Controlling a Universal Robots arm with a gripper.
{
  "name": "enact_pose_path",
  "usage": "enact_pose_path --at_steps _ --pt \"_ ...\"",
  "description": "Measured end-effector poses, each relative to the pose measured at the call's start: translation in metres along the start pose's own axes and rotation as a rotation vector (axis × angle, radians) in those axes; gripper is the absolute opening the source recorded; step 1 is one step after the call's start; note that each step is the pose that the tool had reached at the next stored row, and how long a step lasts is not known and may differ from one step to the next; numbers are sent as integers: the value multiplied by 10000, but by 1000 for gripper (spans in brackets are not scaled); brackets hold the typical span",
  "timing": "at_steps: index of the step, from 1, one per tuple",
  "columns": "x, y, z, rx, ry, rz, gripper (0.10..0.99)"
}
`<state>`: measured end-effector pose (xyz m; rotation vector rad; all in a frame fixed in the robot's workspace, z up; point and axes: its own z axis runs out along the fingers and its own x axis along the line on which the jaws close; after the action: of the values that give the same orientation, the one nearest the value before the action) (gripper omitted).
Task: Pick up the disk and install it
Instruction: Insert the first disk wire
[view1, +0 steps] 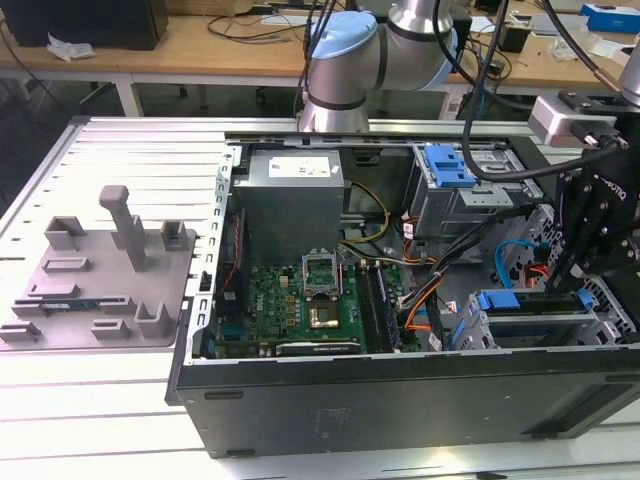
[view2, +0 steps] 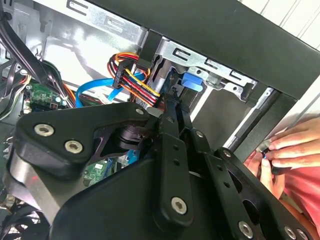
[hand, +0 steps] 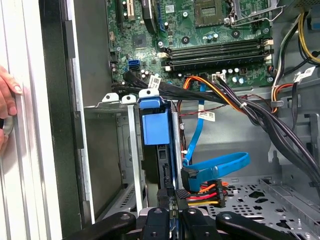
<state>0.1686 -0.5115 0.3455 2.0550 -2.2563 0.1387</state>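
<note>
Black jointed gripper (view1: 597, 232) over grey perforated drive cage (view1: 545, 318) — blue ribbed tab (hand: 151, 128).

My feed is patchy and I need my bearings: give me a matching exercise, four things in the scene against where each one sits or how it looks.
Things:
1. fixture
2. motherboard
3. hand
4. blue cable

Places:
A. looped inside the case, by a plug with red and yellow wires
B. outside the case, at its outer wall
C. on the table, to the exterior view's left of the case
D. green, flat on the case floor

Pairs: 1-C; 2-D; 3-B; 4-A
</note>
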Motion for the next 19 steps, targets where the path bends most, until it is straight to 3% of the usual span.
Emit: enact_pose_path --at_steps 19 --pt "-7 -3 55 3 1 -31 169"
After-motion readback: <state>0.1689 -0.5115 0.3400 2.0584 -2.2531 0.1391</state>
